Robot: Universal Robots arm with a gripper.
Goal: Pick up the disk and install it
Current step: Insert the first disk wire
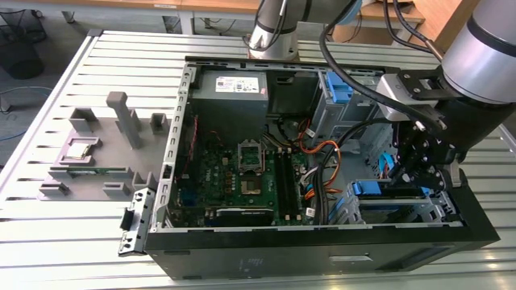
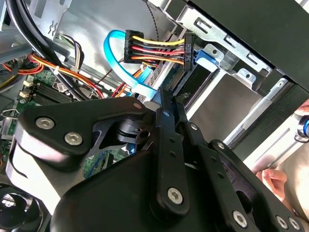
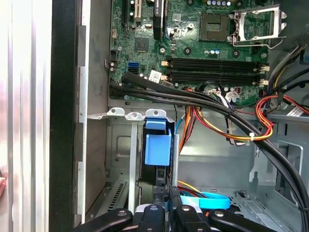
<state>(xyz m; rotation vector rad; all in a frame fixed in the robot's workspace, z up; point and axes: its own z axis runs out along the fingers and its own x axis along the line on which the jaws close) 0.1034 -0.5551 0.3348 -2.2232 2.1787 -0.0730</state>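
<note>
The disk point(image 1: 388, 194) sits in the metal drive cage point(image 1: 403, 211) at the front corner of the open computer case, on the exterior view's right. In the first wrist view it stands edge-on in the bay, a dark slab point(image 3: 155, 170) with its blue plastic bracket point(image 3: 158, 149) on the visible edge. My gripper point(image 1: 416, 181) reaches down into the cage. Its black fingers point(image 3: 161, 209) lie close together at the disk's near end, and I see nothing held between them. In the second wrist view the gripper point(image 2: 165, 96) tapers to a narrow tip beside the cable plugs.
Thick black cables point(image 3: 193, 99) and red-yellow-orange wires point(image 3: 260, 133) cross the case beside the bay. A blue data cable point(image 2: 116, 60) and power plug point(image 2: 187, 52) hang near the fingertips. A person's hand point(image 2: 273, 181) rests outside the case wall. Grey fixtures point(image 1: 96, 151) stand on the slatted table.
</note>
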